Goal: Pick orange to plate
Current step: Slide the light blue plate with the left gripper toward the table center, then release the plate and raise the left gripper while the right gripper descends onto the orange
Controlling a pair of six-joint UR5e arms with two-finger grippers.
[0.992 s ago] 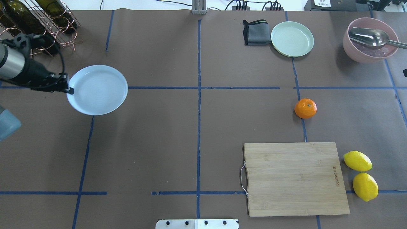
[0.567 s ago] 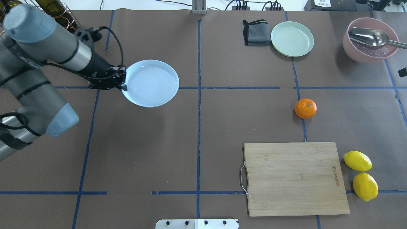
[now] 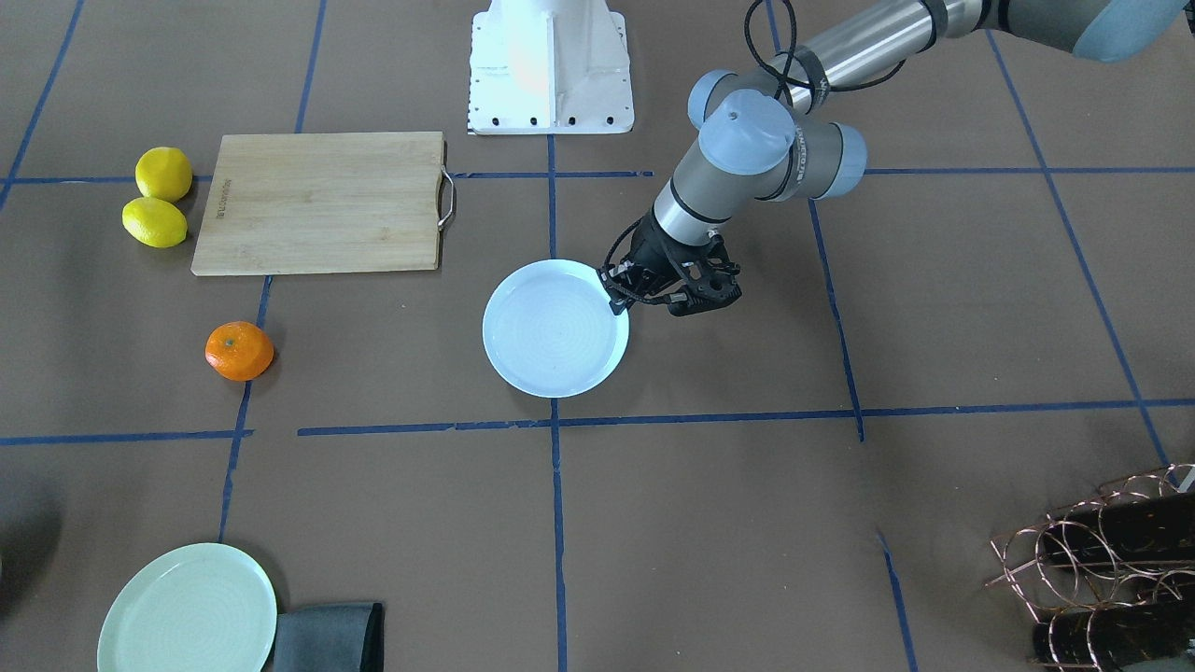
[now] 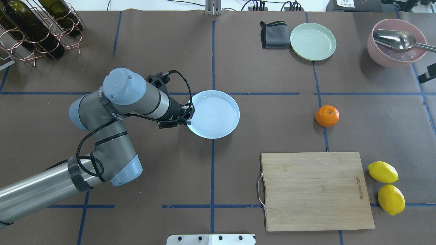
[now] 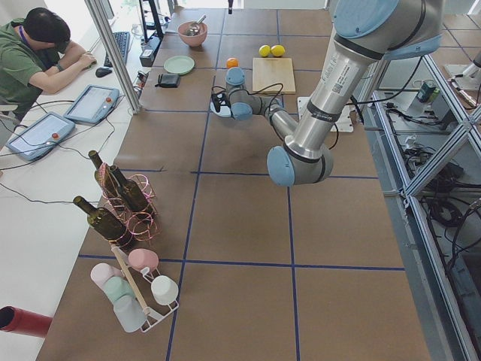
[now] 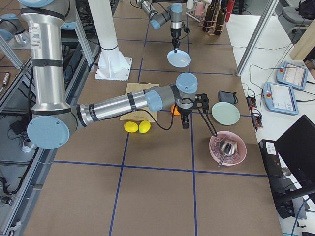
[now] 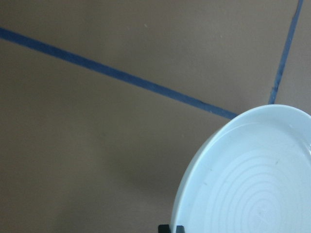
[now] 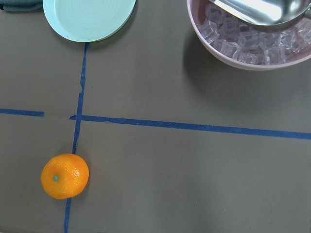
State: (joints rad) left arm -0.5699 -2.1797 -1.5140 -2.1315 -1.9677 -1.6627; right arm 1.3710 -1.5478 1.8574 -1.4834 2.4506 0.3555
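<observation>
The pale bluish-white plate (image 4: 218, 114) (image 3: 551, 331) is near the table's middle, and a shadow under it in the left wrist view suggests it is off the surface. My left gripper (image 4: 188, 114) (image 3: 618, 297) is shut on the plate's left rim; a dark fingertip (image 7: 171, 228) shows beside the plate (image 7: 252, 184). The orange (image 4: 327, 116) (image 3: 240, 351) (image 8: 64, 176) rests on a blue tape line, far to the plate's right. My right gripper (image 6: 186, 120) hovers beside the orange and shows only as a dark sliver (image 4: 428, 74) at the overhead view's edge; it is open.
A bamboo cutting board (image 4: 315, 190) lies at front right, with two lemons (image 4: 383, 172) beside it. At the back right are a mint-green plate (image 4: 312, 41), a grey cloth (image 4: 274, 34) and a pink bowl (image 4: 396, 42) with ice and a ladle. A wine rack (image 4: 41, 23) stands back left.
My left arm has carried the plate rightward from the far left to the table's middle. The orange has not moved.
</observation>
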